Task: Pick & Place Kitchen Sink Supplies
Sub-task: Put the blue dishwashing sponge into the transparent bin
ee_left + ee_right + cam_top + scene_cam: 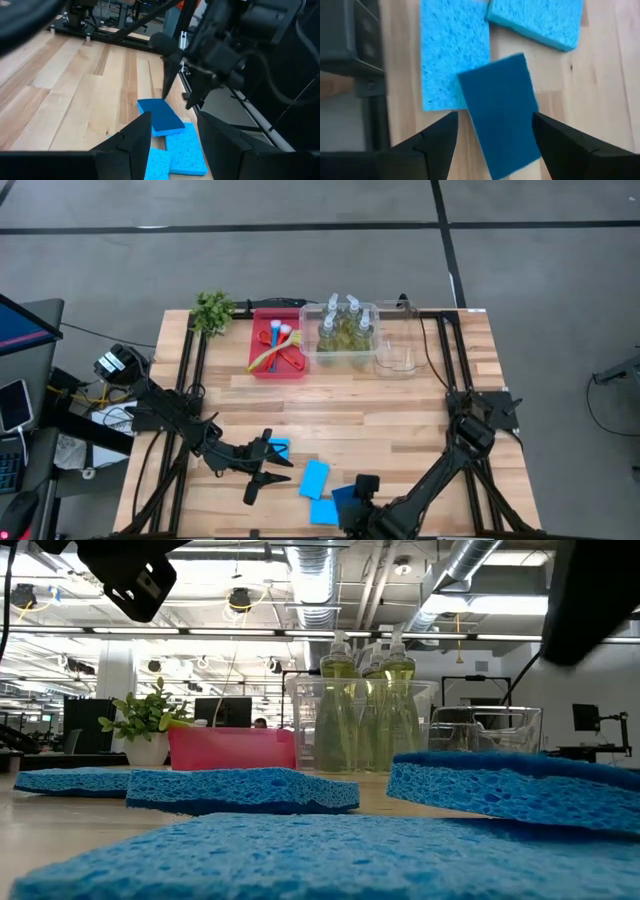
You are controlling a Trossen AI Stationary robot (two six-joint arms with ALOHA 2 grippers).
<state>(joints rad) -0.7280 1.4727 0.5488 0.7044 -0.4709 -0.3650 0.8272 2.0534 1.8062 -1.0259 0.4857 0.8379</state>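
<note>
Sponges clustered at bench 6 o'clock: darker sponge overlaps a light sponge. Right hand open, straddling the darker one, not gripping. Left hand open beside them, empty.

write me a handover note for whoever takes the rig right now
Left claw: open, holding nothing, beside the front sponges.
Right claw: open, above the dark blue sponge, not gripping it.
Placed: bottles in the clear bin; brushes in the red tray.
Left: four sponges at the table's front, including light blue ones and. Second clear bin holds nothing visible.
</note>
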